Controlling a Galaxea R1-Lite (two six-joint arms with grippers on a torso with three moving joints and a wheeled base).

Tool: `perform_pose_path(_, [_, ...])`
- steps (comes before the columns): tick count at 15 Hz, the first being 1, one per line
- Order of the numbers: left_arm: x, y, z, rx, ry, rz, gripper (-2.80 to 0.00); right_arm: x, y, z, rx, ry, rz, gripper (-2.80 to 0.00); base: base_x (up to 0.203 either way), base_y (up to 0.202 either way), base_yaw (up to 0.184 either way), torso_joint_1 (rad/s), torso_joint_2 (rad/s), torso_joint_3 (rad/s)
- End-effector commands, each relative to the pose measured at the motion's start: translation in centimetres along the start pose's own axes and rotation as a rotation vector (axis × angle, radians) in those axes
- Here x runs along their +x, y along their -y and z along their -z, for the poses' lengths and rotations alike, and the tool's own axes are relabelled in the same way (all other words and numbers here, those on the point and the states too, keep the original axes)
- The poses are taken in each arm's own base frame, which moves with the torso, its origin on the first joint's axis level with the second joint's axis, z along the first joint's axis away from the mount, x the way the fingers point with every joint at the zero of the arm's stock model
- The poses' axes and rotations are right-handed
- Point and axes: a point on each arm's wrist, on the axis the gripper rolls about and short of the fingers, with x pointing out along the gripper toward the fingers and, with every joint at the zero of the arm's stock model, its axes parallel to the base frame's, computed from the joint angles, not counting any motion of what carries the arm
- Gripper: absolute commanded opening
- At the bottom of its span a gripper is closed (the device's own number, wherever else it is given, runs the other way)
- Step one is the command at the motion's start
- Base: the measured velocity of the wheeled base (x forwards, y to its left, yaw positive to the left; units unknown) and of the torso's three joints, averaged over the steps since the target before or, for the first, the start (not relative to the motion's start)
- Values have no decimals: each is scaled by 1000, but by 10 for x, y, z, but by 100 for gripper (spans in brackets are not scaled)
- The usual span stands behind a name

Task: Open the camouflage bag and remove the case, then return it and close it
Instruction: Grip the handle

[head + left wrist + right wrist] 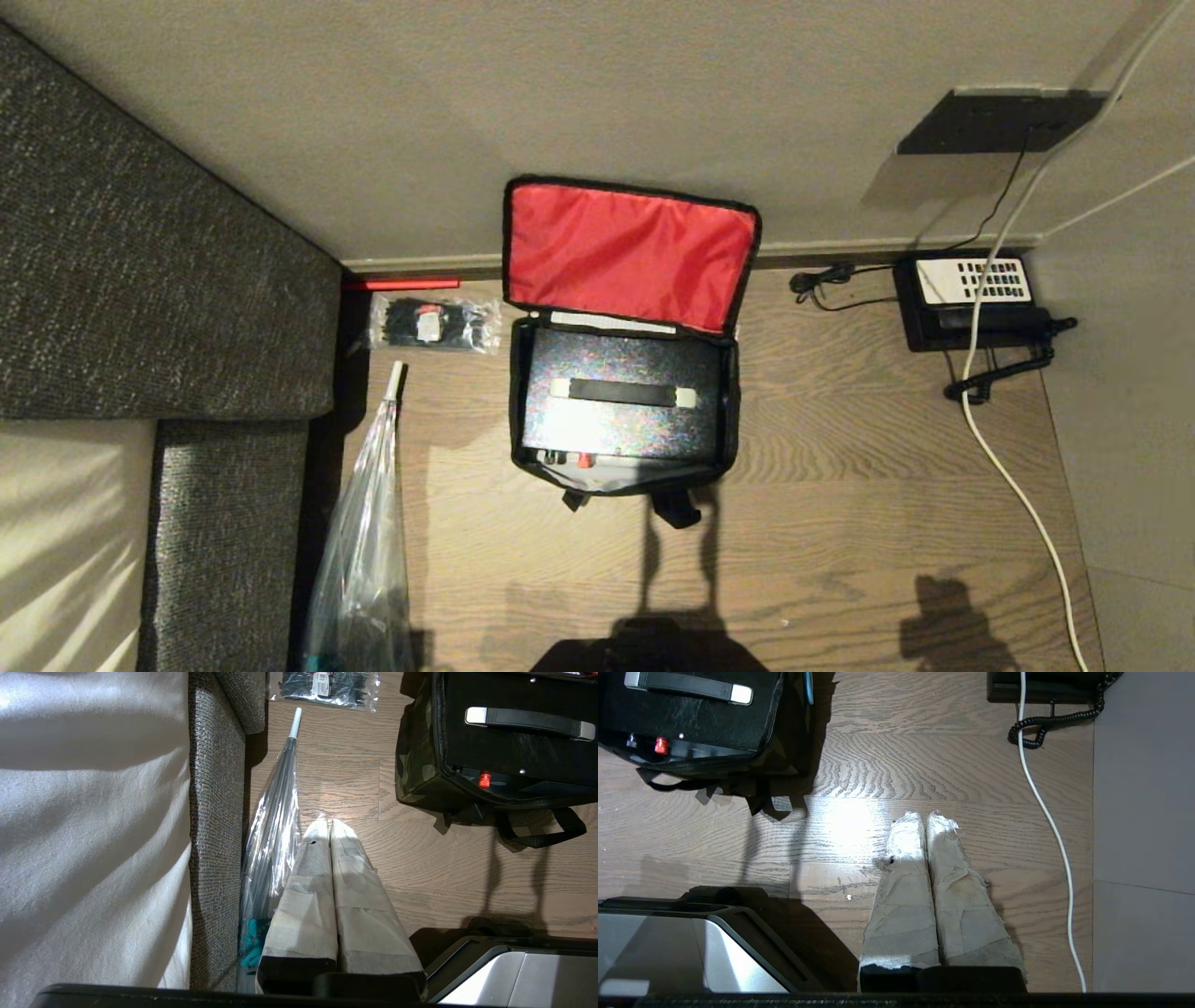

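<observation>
- The camouflage bag sits on the wooden floor close to the wall, its lid flipped up and back so the red lining faces the head camera.
- The case lies flat inside the open bag, filling it almost edge to edge; its black strap handle with pale ends runs across the top, and a small red dot shows at the near edge.
- Neither arm shows in the head view; only shadows fall on the floor at the near edge.
- The left gripper hangs over bare floor, pointing down, its two taped fingers pressed together with nothing between them. It is well clear of the bag, between the bag and the grey sofa.
- A folded clear umbrella lies along the sofa's edge just beside the left gripper.
- The right gripper likewise points down at bare floor on the bag's other side, its taped fingers closed tight and empty.
- A white cable runs over the floor near the right gripper, apart from it.
- A black telephone with a white keypad sits by the wall to the bag's right; a clear packet of black cable ties lies to its left.
</observation>
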Motion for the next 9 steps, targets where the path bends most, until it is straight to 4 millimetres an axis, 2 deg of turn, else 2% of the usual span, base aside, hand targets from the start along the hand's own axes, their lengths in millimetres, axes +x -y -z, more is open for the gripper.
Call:
perform_pose_path(1, [0, 0, 1, 0, -1, -1, -280, 0, 0, 0, -36, -2, -4, -280, 0, 0, 0, 0, 0, 0])
perform_pose_path(9, [0, 0, 1, 0, -1, -1, -280, 0, 0, 0, -4, -2, 0, -280, 0, 0, 0, 0, 0, 0])
